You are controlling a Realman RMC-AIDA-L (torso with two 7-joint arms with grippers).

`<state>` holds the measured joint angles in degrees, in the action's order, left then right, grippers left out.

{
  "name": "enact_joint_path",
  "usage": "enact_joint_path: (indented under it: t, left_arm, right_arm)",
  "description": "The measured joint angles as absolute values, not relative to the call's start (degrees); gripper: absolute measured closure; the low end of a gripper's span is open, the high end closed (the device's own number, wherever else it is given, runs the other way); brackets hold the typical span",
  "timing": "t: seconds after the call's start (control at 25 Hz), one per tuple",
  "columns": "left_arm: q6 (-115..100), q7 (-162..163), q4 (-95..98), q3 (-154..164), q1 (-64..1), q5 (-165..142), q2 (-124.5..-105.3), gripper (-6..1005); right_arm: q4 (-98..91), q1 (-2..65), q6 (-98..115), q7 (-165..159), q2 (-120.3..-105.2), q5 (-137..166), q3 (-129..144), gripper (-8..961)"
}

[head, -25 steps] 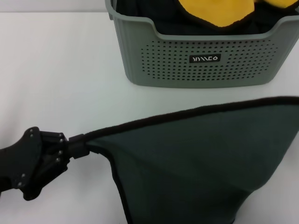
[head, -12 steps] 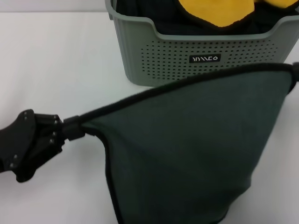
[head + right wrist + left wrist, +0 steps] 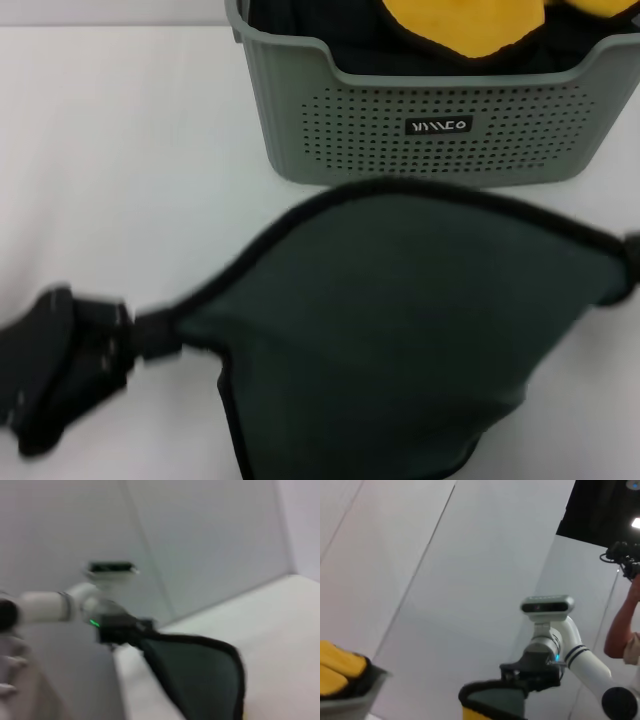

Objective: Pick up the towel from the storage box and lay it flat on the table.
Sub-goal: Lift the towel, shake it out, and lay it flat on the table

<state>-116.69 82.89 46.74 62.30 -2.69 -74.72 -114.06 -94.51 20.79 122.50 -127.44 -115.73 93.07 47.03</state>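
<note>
our left tool (image 3: 150, 335) stays clamped on one towel (image 3: 400, 330) corner, our right tool (image 3: 632, 262) on the opposite one. since a moment ago the cloth has been lifted slightly and still hangs. the storage box (image 3: 440, 130) label's writing is stylised; we cannot read it.

left gripper (image 3: 150, 335) level (jaws clamped), right gripper (image 3: 632, 262) tilted down.

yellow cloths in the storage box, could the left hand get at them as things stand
No: the left hand is shut on a corner of the towel, which hangs in front of the storage box. The yellow cloths themselves lie uncovered.
</note>
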Motion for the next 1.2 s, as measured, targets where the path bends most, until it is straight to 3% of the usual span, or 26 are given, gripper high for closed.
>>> enact_joint_path:
  t: [0.24, 0.52, 0.96, 1.2]
  left_arm:
    - [-116.81, 83.2, 57.91, 73.11, 8.77, -67.87, -113.97, 972]
    - [-116.82, 83.55, 70.1, 80.66, 18.96, -64.79, -113.57, 972]
    - [-116.91, 82.42, 72.54, 83.53, 21.11, -62.27, -112.18, 971]
    - [-116.96, 83.98, 76.94, 85.7, 21.78, -58.62, -110.6, 971]
  right_arm:
    - [-94.49, 12.51, 123.34, -126.75, -114.94, 77.17, 53.71, 947]
    - [-83.18, 11.4, 123.38, -123.28, -114.26, 74.81, 62.93, 947]
    - [-73.28, 11.38, 123.5, -115.44, -112.01, 70.26, 66.81, 947]
    - [-72.7, 11.84, 123.54, -115.18, -111.73, 68.67, 68.54, 948]
